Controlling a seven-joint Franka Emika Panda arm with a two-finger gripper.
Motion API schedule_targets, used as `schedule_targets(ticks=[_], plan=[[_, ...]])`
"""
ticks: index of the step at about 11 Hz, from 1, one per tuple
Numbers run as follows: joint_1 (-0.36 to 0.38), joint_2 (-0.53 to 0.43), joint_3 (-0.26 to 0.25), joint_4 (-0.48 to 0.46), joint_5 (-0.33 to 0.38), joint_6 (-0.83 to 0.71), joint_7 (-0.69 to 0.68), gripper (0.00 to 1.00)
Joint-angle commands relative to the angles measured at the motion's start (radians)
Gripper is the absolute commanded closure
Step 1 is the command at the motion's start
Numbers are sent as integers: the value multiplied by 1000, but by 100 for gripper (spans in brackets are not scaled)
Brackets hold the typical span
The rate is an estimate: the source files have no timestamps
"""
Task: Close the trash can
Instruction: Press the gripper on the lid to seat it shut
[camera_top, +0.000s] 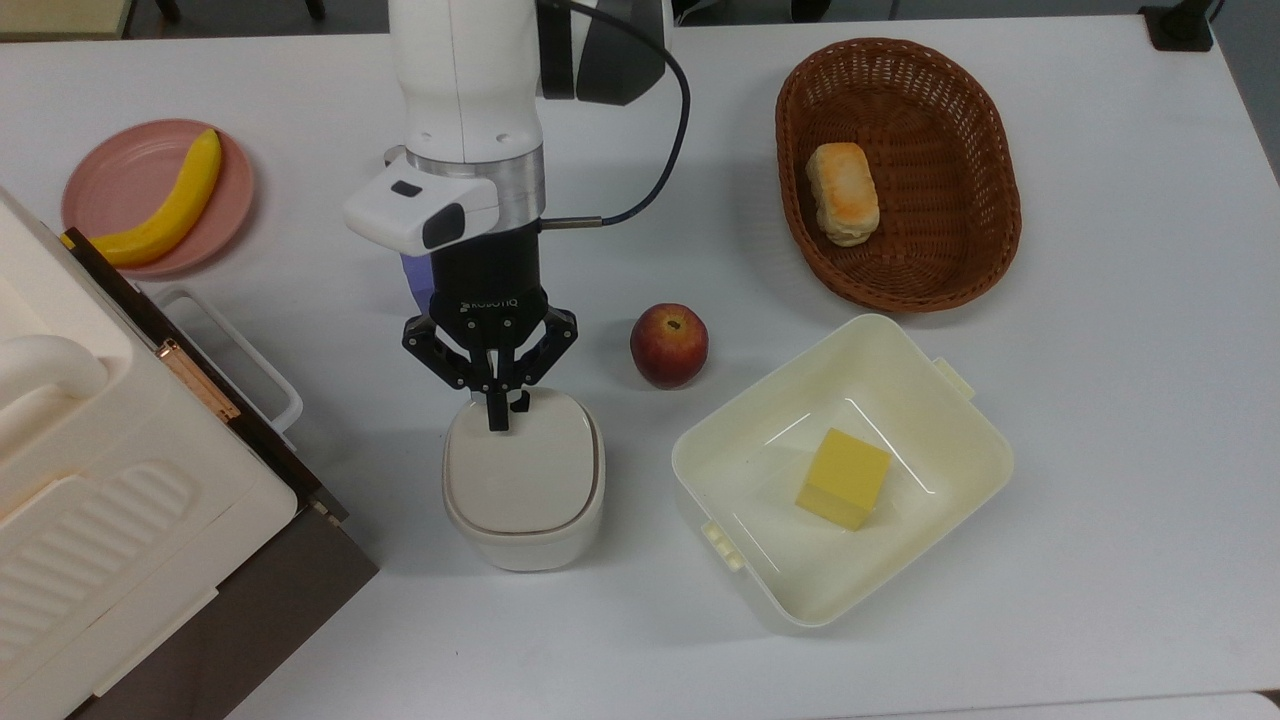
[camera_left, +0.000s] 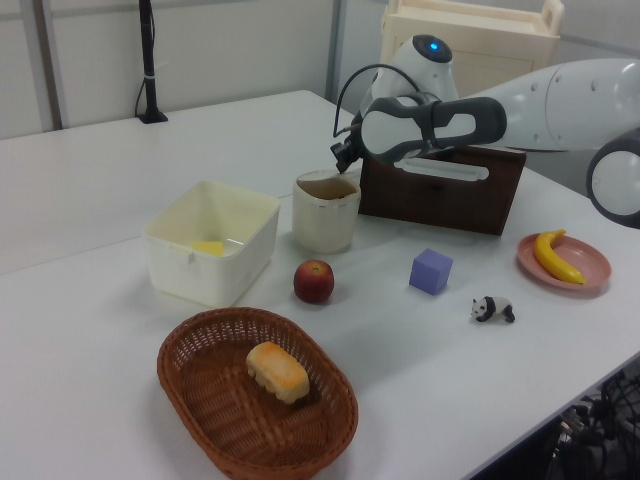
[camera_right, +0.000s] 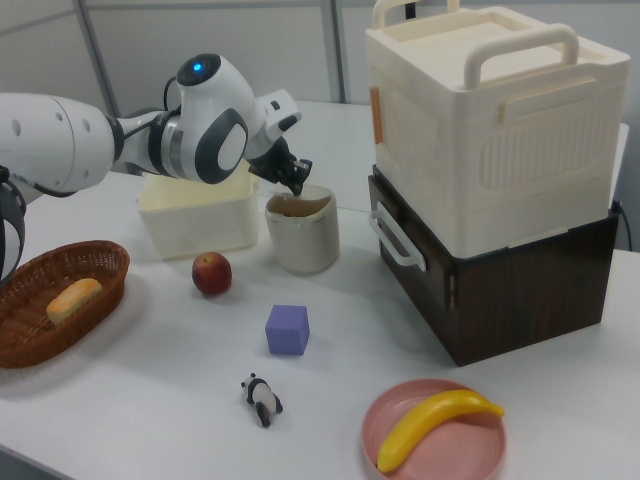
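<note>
**A:** Where did the trash can (camera_top: 524, 478) sit?

**B:** Lower centre-left of the top view, its lid still partly open. The gripper (camera_top: 496, 421) stood at the lid's upper edge, fingers pinched together on nothing, tips on or just above the lid.

**A:** What could have gone wrong?

**B:** In my judgement, two things. The lid might not have latched if the push ended early, since the left view showed a wide opening under the raised lid. And a push so near the edge could have slid off.

**A:** Anything crowding it?

**B:** The apple (camera_top: 668, 345) lay near, to the upper right in the top view; the cream tub (camera_top: 925, 405) with a yellow block (camera_top: 843, 478) lay right of the can. The big white appliance (camera_top: 90, 500) filled the lower left. The basket (camera_top: 985, 190) with bread (camera_top: 842, 193) and the pink plate (camera_top: 110, 175) with the banana (camera_top: 170, 205) lay well apart. Nothing blocked a downward press.
</note>
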Motion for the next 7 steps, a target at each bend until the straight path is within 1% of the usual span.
schedule_targets(ticks=[1,4,7], plan=[[5,-40,-5,-86,-12,7,-33,100],[9,-17,-5,-86,-12,5,-45,100],[15,35,-7,-75,-25,7,-45,100]])
